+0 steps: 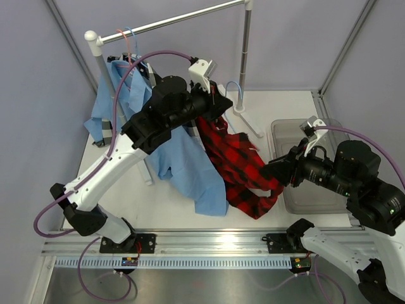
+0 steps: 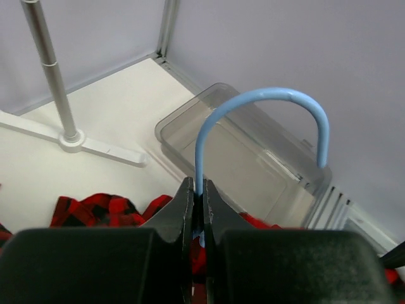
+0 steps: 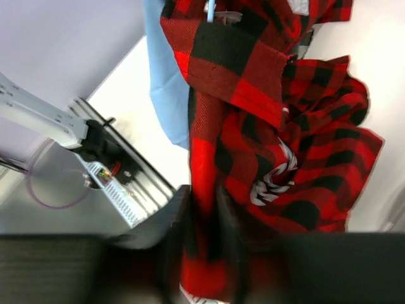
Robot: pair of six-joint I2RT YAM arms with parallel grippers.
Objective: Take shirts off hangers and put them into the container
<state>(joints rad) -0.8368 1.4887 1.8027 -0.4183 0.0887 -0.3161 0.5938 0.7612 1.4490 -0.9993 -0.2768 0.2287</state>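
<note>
Starting at the near edge, the right claw (image 1: 273, 172) is well above the table (image 1: 164, 202), nosed into the red plaid shirt (image 1: 237, 161). On its wrist view a fold of the plaid runs down between the two fingers (image 3: 183, 215), but it is all blur there, so I cannot tell if it is pinching the cloth or has let go. The plaid's lower end is up in the air at the right claw, just beside the bin's left wall and outside it. The clear bin (image 1: 278, 126) sits on the right side of the table, just beyond that right arm. Moving back, the blue shirt (image 1: 183, 158) hangs to the left of the plaid, its tail down on the table, the two shirts touching. Above them the left claw (image 1: 218, 101) is up high, and its wrist view is plain: jaws clenched tight on the stem of a light blue hanger (image 2: 266, 95), the hook arching free above the fingers and off the rail, red plaid showing just below. At the very back, the silver rail (image 1: 171, 22) runs across on its stand, with a pink hook (image 1: 120, 39) and another blue hook (image 1: 131, 37) on it near the left end, over the blue shirt's collar.
</note>
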